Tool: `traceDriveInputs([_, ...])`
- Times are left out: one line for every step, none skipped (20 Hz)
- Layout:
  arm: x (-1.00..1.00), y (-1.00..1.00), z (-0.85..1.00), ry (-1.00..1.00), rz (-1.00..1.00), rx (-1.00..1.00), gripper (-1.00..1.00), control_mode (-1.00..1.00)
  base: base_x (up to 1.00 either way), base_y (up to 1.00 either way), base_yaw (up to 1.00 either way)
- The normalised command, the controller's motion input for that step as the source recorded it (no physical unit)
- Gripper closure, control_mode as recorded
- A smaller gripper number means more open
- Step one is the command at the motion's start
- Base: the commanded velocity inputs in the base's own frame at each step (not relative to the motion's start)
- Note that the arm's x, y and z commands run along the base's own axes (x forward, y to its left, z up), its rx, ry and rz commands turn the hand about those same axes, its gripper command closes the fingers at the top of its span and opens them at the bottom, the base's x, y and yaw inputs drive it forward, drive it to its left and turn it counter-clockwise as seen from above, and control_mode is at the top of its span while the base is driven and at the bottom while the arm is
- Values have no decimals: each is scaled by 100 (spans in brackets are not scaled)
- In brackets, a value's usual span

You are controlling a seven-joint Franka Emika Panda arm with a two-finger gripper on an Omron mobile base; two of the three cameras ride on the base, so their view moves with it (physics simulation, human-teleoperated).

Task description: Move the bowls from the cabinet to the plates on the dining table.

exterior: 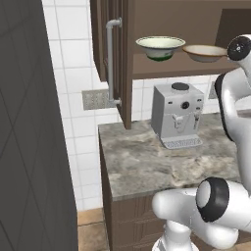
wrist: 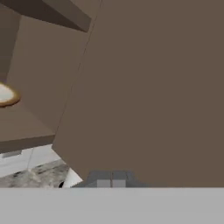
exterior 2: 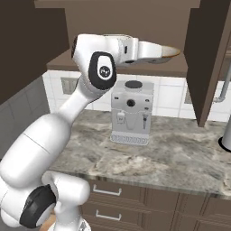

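Bowls sit side by side on the cabinet (exterior: 162, 66) shelf: cream bowl (exterior: 160, 47) left, tan bowl (exterior: 204, 52) right. Can't tell if my gripper's apart. I'd come in level at the tan rim.

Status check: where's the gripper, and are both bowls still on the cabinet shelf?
Gripper state unreadable, hand raised at shelf height. Deep cream-white bowl and shallow tan bowl both on open dark brown cabinet shelf. Open cabinet door close beside hand.

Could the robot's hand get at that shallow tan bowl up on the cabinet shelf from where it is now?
Probably yes. The cabinet doors stand open, the tan bowl sits near the shelf's front edge, and nothing blocks it. The arm is already raised to shelf height right beside it.
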Motion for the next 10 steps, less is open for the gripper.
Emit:
traceDriveInputs([0, 31, 0, 0, 30, 0, 100, -100, 0, 0, 0])
traceDriveInputs([0, 32, 0, 0, 31, 0, 100, -100, 0, 0, 0])
traceDriveInputs([0, 32, 0, 0, 31, 0, 100, -100, 0, 0, 0])
traceDriveInputs([0, 32, 0, 0, 31, 0, 100, -100, 0, 0, 0])
traceDriveInputs([0, 32, 0, 0, 31, 0, 100, -100, 0, 0, 0])
traceDriveInputs([0, 32, 0, 0, 31, 0, 100, -100, 0, 0, 0])
traceDriveInputs([0, 32, 0, 0, 31, 0, 100, -100, 0, 0, 0])
traceDriveInputs([0, 32, 0, 0, 31, 0, 100, -100, 0, 0, 0])
traceDriveInputs([0, 32, 0, 0, 31, 0, 100, -100, 0, 0, 0])
traceDriveInputs([1, 33, 0, 0, 30, 0, 100, -100, 0, 0, 0])
